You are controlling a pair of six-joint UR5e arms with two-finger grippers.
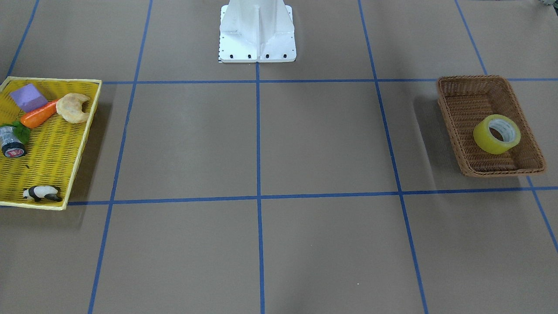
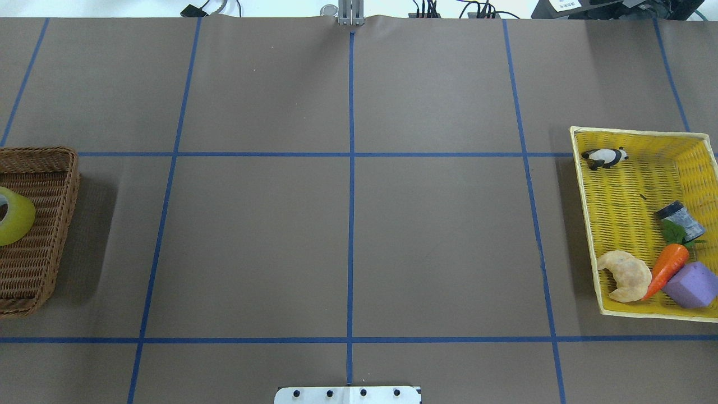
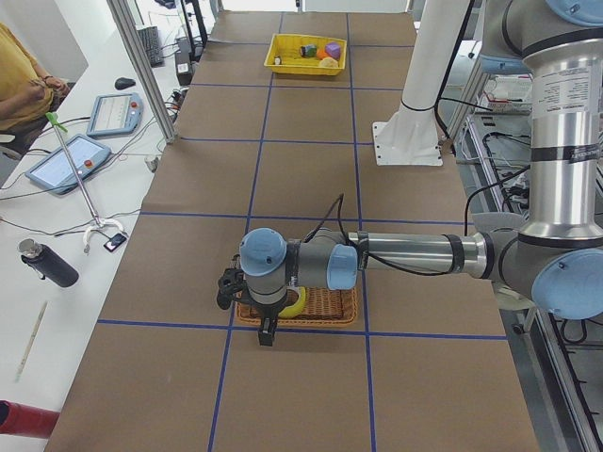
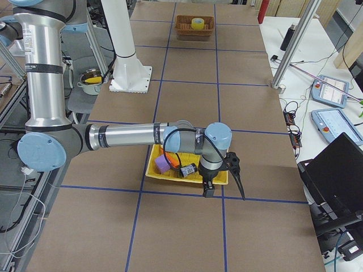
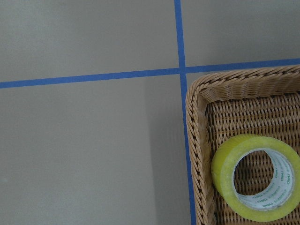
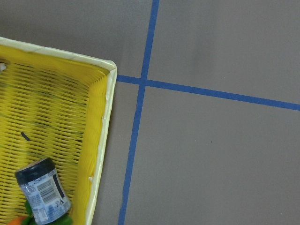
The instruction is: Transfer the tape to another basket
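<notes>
The tape (image 1: 497, 134), a yellow translucent roll with a white core printed in green, lies flat in the brown wicker basket (image 1: 462, 109). It also shows in the overhead view (image 2: 14, 216) and the left wrist view (image 5: 234, 173). The wicker basket (image 2: 39, 247) is at the robot's left end of the table. My left gripper (image 3: 226, 290) hovers above the basket's outer edge. My right gripper (image 4: 235, 173) hovers beside the yellow mesh tray (image 4: 156, 173). Both show only in side views, so I cannot tell whether they are open or shut.
The yellow tray (image 1: 52, 148) at the robot's right end holds a dark can (image 1: 11, 141), a carrot (image 1: 39, 115), a purple block (image 1: 28, 97), a croissant (image 1: 73, 108) and a panda figure (image 1: 42, 193). The white robot base (image 1: 257, 30) stands at the table's middle edge.
</notes>
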